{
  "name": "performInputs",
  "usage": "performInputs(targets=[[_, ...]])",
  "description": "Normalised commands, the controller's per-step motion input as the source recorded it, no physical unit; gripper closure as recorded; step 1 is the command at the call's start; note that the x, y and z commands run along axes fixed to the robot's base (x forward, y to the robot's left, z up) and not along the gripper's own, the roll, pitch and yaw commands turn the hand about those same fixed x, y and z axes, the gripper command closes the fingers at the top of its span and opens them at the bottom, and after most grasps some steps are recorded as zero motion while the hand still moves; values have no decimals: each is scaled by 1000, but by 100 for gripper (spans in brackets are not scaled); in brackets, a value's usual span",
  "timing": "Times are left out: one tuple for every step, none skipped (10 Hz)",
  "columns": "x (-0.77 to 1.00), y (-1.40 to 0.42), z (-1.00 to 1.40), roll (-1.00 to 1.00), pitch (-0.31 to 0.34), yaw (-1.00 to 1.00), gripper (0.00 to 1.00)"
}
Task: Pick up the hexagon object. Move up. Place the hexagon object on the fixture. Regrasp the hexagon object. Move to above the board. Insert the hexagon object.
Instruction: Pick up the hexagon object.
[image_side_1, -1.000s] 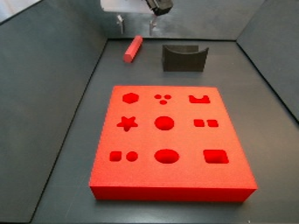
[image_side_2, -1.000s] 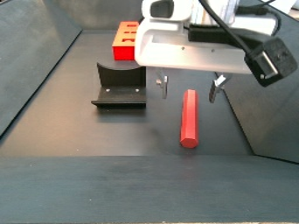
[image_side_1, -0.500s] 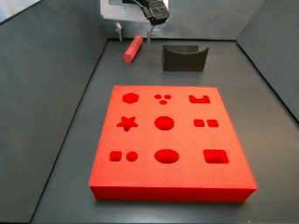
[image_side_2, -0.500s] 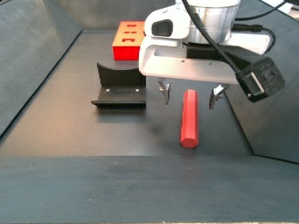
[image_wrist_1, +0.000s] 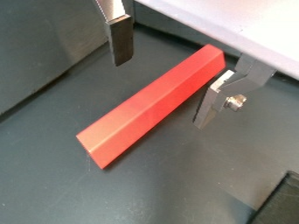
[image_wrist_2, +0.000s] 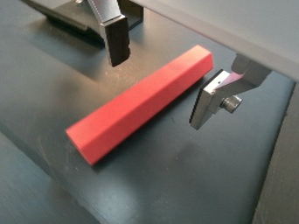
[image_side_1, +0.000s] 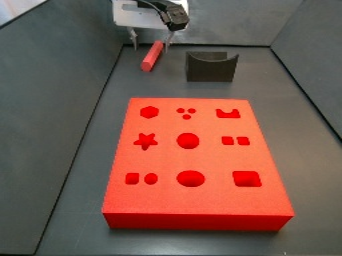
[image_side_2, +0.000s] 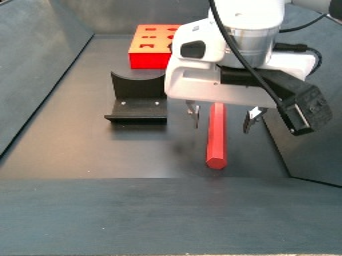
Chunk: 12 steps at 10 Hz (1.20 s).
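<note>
Gripper is at the far end of the floor, low over the hexagon object, jaws spread wide and holding nothing. Both wrist views show one silver finger on each long flank of the bar, with clear floor between each pad and the red face (no contact yet, as far as I can tell).

Key relation: the bar lies flat on the dark floor, directly under the gripper, and its long axis runs across the closing line of the jaws. In a side view the hexagon object runs roughly 12 to 6 o'clock; the fingers stand at about 3 and 9 o'clock of it. So the jaws straddle the bar near its middle; the near end sticks out past them toward 6 o'clock.

In a side view the hexagon object sits at about 9 o'clock of the fixture, near but apart. The board lies well apart, toward 6 o'clock of both. Viewed from the opposite end, the fixture is at 9 to 10 o'clock of the gripper, and the board behind it at about 11.

Judgement: step in hand is the pick-up. The fingers appear not yet fully down around the bar; the next move calls for a short descent, then closing across the narrow width. An off-centre grip could let a long free end sag or swing on the lift.
</note>
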Motion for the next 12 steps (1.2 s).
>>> performInputs(targets=[[0,-77,-491,-81,-231,80,0],[0,-86,-537,-50,-244,71,0],[0,-23,-591,-83,-267,80,0],[0,0,-534,-114,-270,51,0],[-37,0,-423,-154,-260,26,0],[-57,0,-369,-171,-239,26,0],[-89,0,-383,-180,-249,34,0],[-146,0,-143,-79,-190,0,0],[-71,0,-100,-49,-147,40,0],[0,0,0,-7,0,0,0],[0,0,0,0,0,0,0],[0,0,0,0,0,0,100]])
